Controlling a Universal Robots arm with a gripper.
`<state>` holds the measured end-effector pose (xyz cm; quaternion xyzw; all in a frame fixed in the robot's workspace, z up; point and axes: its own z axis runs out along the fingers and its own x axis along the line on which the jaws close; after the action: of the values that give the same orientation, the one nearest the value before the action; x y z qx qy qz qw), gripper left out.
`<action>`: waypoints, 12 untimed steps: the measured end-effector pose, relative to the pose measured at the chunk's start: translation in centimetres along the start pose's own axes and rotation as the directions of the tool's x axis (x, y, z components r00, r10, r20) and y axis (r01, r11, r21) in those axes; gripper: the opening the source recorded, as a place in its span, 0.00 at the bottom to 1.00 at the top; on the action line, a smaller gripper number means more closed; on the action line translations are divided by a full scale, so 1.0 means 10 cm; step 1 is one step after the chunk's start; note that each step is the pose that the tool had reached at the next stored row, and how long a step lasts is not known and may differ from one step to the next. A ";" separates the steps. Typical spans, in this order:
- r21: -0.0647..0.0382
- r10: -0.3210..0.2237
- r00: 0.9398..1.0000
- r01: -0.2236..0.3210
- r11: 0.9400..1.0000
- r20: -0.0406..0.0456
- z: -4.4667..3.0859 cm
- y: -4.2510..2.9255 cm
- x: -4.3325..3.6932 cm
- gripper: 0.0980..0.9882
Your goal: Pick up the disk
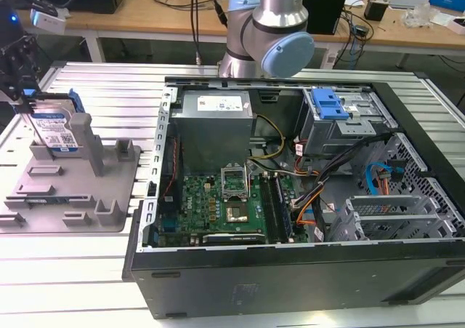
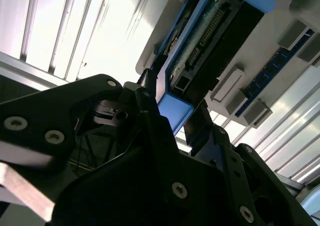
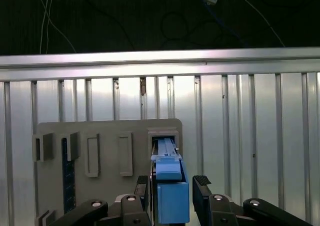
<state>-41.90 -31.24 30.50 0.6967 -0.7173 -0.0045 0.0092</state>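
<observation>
The disk [image 1: 57, 130] stands on edge in a slot of the grey fixture [image 1: 73, 190] at the exterior view's left, its white-and-blue label facing outward. My gripper [image 1: 25, 99] hangs over its upper edge. In the first wrist view the disk's blue rail [image 3: 170, 186] runs between my two black fingers [image 3: 201, 182], with a thin gap on one side. The second wrist view shows the same blue rail end [image 2: 175, 113] between the fingers, with the disk's connector edge [image 2: 200, 40] beyond. The gripper is open astride the disk, which still sits in the fixture [image 3: 105, 136].
An open computer case [image 1: 290, 182] fills the middle and the exterior view's right of the slatted metal table [image 1: 109, 88]. A blue drive-bay bracket [image 1: 330, 106] sits inside it. The arm's base [image 1: 265, 30] rises behind the case. Upright grey posts [image 1: 83, 142] stand beside the disk.
</observation>
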 end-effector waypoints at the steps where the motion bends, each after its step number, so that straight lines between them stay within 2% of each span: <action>1: 0.000 0.000 1.000 0.000 1.000 0.000 0.005 0.000 0.000 0.43; 12: 0.000 0.000 1.000 0.000 1.000 0.000 0.084 -0.002 0.000 0.43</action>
<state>-41.90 -31.24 29.66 0.6967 -0.7173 -0.0045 0.0093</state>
